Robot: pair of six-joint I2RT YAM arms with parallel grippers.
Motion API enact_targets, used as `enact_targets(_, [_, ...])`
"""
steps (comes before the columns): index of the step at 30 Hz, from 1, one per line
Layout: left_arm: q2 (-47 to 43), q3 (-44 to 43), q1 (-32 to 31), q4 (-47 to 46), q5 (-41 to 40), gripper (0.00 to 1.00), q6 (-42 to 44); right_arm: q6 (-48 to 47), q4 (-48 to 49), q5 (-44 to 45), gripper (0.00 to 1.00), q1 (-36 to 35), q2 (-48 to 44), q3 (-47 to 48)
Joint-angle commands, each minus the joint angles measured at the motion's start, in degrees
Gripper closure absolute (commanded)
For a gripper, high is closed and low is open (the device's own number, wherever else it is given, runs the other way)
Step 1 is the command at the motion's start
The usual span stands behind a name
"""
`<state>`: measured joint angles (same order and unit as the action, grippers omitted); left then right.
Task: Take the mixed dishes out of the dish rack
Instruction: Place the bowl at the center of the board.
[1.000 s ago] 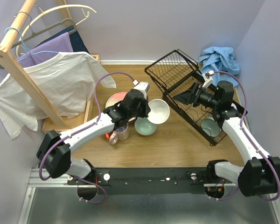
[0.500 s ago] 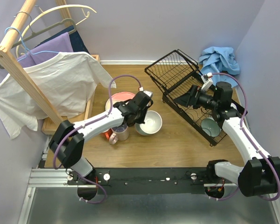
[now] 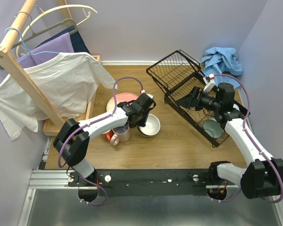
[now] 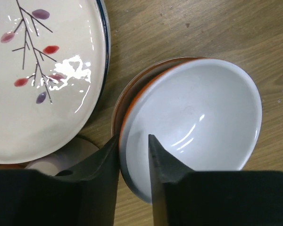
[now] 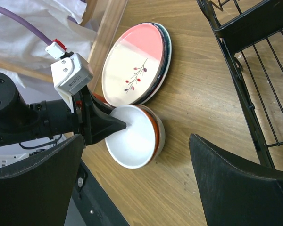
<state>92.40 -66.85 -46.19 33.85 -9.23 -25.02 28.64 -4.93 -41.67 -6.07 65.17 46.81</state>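
Wooden worktop (image 3: 179,150) under lilac walls; the left hand (image 4: 132,139) was slightly parted astride the near rim of the white bowl (image 4: 203,113), one finger inside, one outside, loose rather than clamped; that bowl sat nested in a lower bowl (image 4: 120,99); the sprig plate (image 4: 37,80) lay just beside the outer finger; the right hand (image 3: 188,95) gaped wide, holding nothing, over the dish rack (image 3: 172,70); a pale-green bowl (image 3: 212,127) sat in the rack by its arm
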Motion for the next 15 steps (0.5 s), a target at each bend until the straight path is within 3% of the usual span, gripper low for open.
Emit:
enact_targets(1, [-0.99,-1.00,-0.12,0.79,-1.05,0.56,-0.30,-1.22,-1.14,0.89,0.00,-0.35,-0.39,0.57])
enact_targets(6, [-1.52,-1.44,-0.04,1.05,-0.96,0.45,-0.12,-1.48,-1.40,0.98,0.00,-0.35,-0.39,0.57])
enact_targets(12, [-4.07,-1.27,-0.12,0.87,-0.87,0.20,-0.91,-4.47,-4.90,3.35,0.00,-0.26,-0.30,1.79])
enact_targets(15, [-6.17,-1.09,-0.04,0.43,-1.14,0.14,-1.09,-6.14,-6.67,5.10,0.00,-0.35,-0.13,2.85])
